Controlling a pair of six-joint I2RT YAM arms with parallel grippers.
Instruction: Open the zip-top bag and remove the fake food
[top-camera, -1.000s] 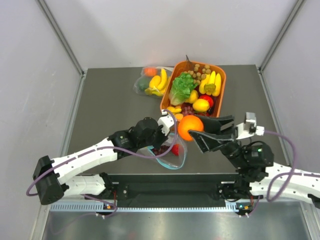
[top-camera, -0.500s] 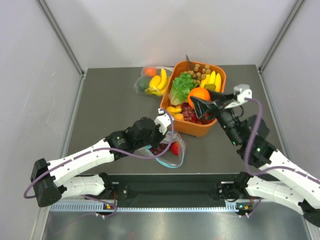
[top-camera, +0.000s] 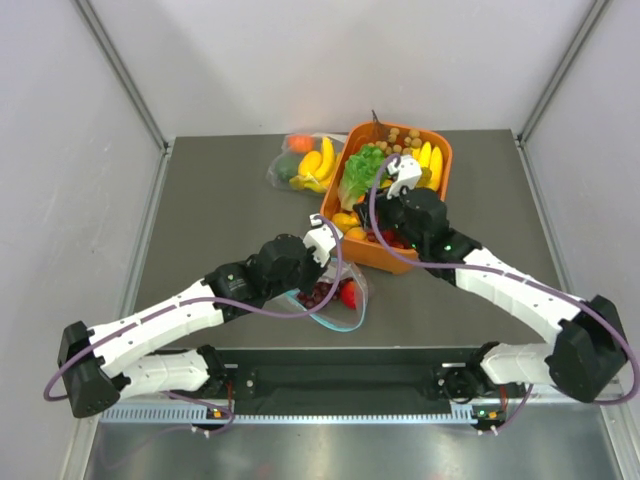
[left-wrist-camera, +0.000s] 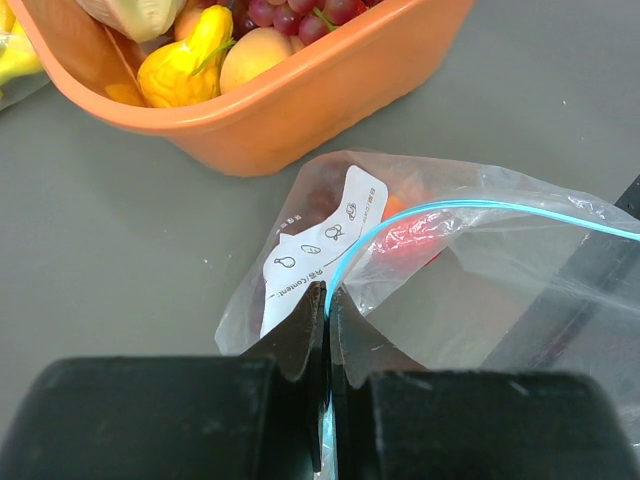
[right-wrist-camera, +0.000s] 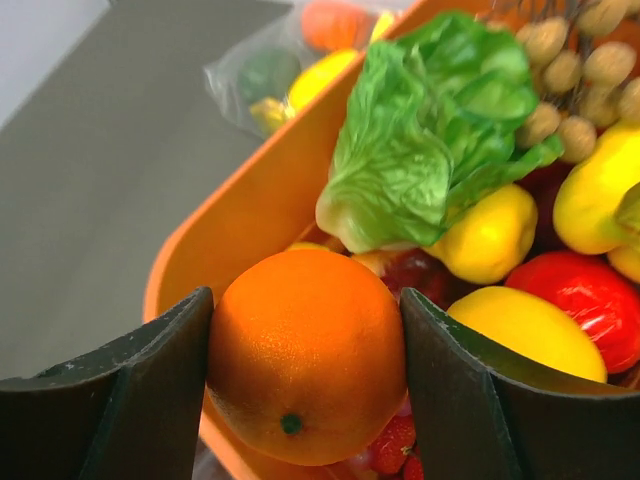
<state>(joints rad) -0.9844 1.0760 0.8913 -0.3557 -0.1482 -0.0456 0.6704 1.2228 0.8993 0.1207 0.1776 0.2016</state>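
The zip-top bag lies on the dark table in front of the orange tub, its mouth gaping. My left gripper is shut on the bag's teal-blue strip beside a white label. Something red shows through the plastic; from above, a dark grape bunch and a red fruit lie inside. In the right wrist view a round orange sits between the fingers of my right gripper, which is shut on it just over the tub's near rim. From above, the right wrist hides the orange.
The orange tub holds lettuce, lemons, bananas, red fruit and grapes. A second clear bag with bananas lies left of the tub. Grey walls close in the table on both sides and at the back.
My right gripper has carried the orange from beside the bag away over the tub. The left gripper has kept its pinch on the bag.
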